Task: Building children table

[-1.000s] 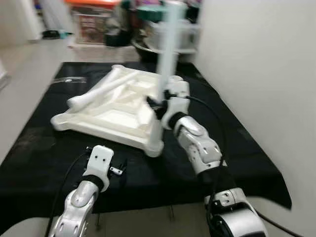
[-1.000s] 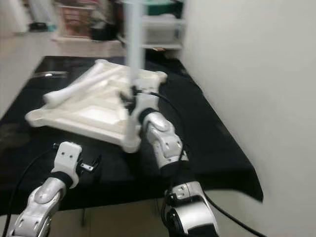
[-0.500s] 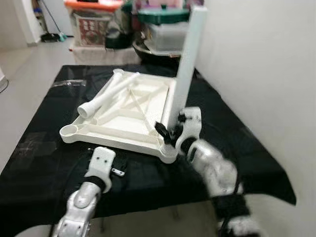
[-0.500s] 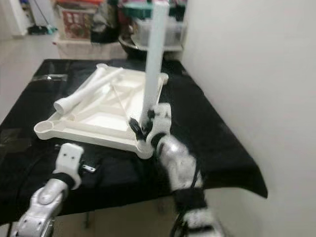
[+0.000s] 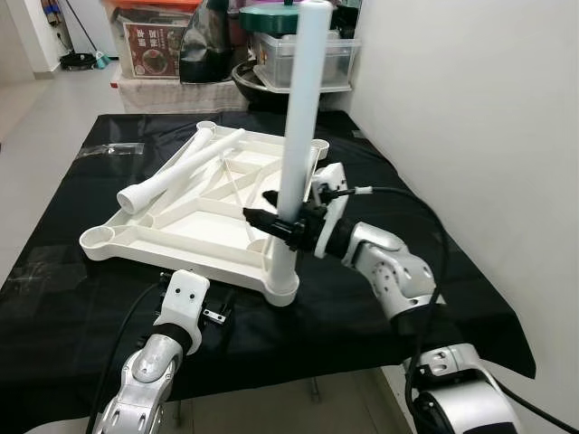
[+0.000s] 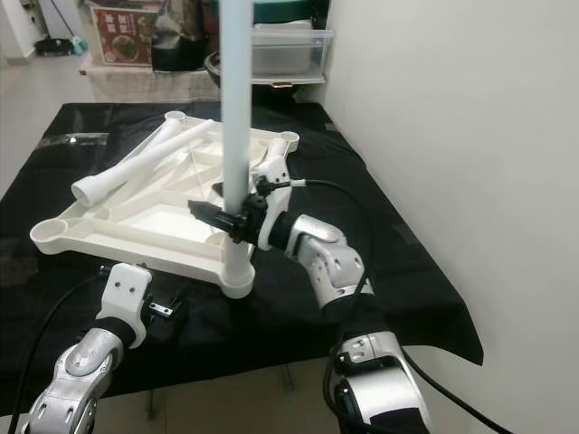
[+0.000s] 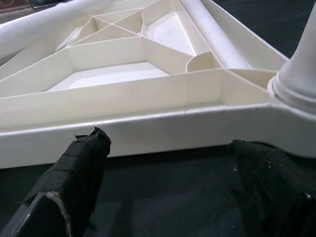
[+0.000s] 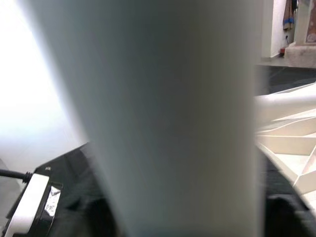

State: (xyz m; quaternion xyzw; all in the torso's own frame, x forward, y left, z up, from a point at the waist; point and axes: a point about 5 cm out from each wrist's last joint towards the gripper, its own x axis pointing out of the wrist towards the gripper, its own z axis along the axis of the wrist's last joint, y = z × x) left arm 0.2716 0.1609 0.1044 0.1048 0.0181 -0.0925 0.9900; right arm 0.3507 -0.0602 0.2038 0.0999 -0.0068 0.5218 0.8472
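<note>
One white table leg [image 5: 298, 136] stands upright in the near right corner socket of the upturned tabletop [image 5: 194, 212] on the black desk [image 5: 54, 307], the right pincer [image 5: 282, 223] clenched round it. If it is only half seated, letting go may topple it. The left pincer [image 7: 168, 182], released, hovers by the near edge.

White wall [image 5: 470, 108], pale floor [image 5: 36, 136], stacked storage boxes [image 5: 154, 41]

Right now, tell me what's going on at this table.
A white children's table top lies upside down on a black cloth. The right gripper has its jaws clamped on a table leg standing upright in the near corner socket. Three more legs lie loose across the top. The left gripper hangs open just before the near edge.
</note>
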